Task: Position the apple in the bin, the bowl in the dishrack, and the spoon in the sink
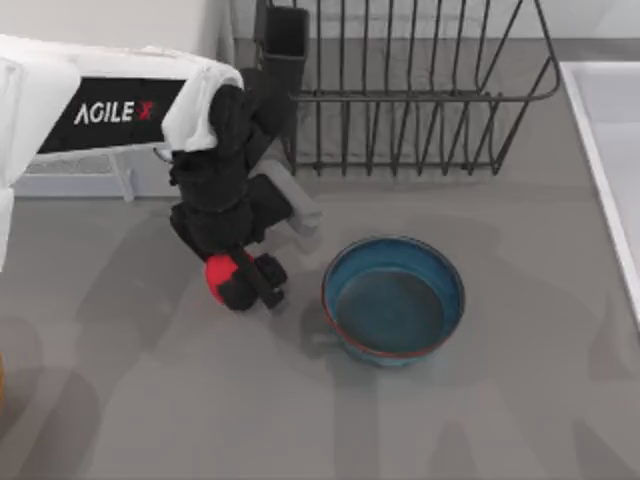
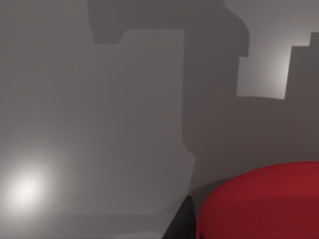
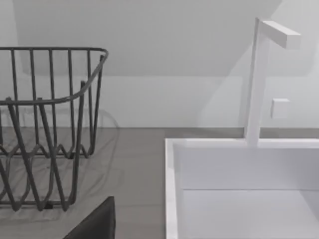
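The left arm (image 1: 120, 110) of the AgileX pair reaches in from the table's left side, and its black left gripper (image 1: 240, 282) points down at the grey table (image 1: 150, 400). The apple (image 1: 219, 275) sits between the gripper's fingers (image 1: 266, 283), with red visible on the gripper's left side and dark finger parts covering the rest, so the gripper is closed around the apple. Whether the apple rests on the table or is raised above it cannot be told. In the left wrist view the apple (image 2: 264, 201) appears as a large red curve close to the camera, with a dark finger (image 2: 180, 221) edge just beside it and the arm's shadow on the table (image 2: 75, 124) beyond. The bowl (image 1: 393, 300) stands upright on the table just to the right of the left gripper, near it but apart from it, and its blue inside holds nothing. The dishrack (image 1: 420, 90) stands beyond the gripper, toward the back of the table, with its dark cutlery cup (image 1: 286, 45) at the corner nearest the left arm. The sink (image 1: 610, 150) lies well to the right of the gripper at the table's right edge. In the right wrist view the dishrack (image 3: 50, 129) and the sink (image 3: 239, 189) stand side by side with a strip of table between them, and a white faucet (image 3: 259, 74) rises from the sink's back rim.
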